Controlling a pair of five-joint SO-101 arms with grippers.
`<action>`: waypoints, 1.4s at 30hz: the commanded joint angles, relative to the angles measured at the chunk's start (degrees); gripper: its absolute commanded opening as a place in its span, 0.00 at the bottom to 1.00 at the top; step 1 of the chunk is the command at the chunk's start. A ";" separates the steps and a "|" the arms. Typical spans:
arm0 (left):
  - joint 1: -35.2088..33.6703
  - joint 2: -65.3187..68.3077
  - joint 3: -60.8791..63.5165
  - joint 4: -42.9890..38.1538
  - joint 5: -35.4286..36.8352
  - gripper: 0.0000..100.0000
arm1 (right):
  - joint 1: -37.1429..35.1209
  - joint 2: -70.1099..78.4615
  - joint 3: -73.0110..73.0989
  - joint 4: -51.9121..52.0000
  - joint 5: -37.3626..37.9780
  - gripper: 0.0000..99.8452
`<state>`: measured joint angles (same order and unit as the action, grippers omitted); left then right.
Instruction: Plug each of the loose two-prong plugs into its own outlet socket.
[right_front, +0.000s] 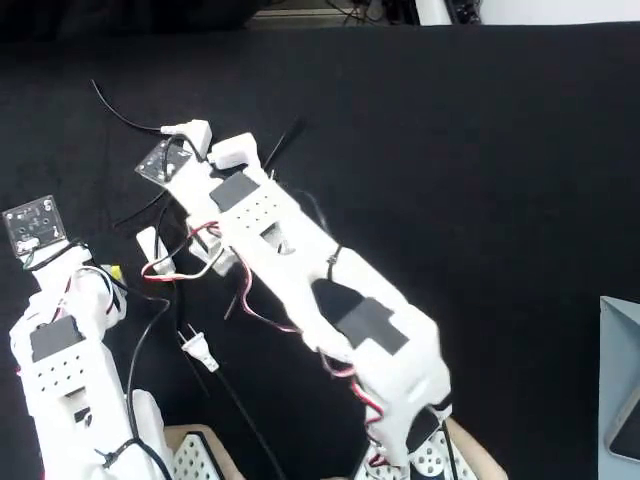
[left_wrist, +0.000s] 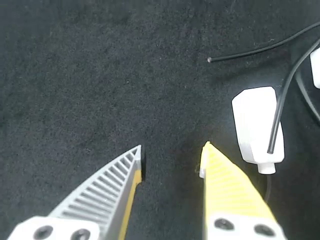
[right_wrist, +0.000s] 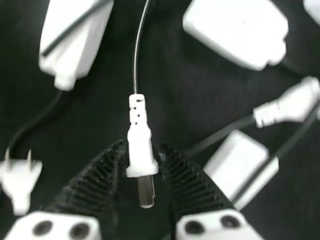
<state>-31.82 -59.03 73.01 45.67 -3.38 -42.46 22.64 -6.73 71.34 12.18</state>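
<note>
No words, numbers or brand marks can be read. One small dark plate (right_front: 34, 224) on one arm bears pale dots and marks, and so does a second dark plate (right_front: 160, 160). Both sets are too small to make out.

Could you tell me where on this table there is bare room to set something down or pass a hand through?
The black cloth is bare from the right arm across to the grey box, and along the far edge. It is crowded between the arms: cables, a loose two-prong plug, a white socket, and the right hand gripping a second plug.
</note>
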 joint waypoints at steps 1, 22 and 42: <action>-0.13 -0.88 -0.40 -1.14 0.53 0.20 | 1.23 -10.33 6.46 1.67 0.18 0.01; -0.13 -0.88 -0.31 -1.14 0.35 0.20 | 2.99 -29.23 49.54 -16.88 -9.05 0.12; -0.13 -0.88 -0.22 -1.14 0.18 0.20 | 1.49 -23.25 42.42 -16.88 -1.41 0.16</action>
<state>-31.82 -59.03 73.01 45.67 -3.38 -40.09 -1.98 40.66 54.99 9.45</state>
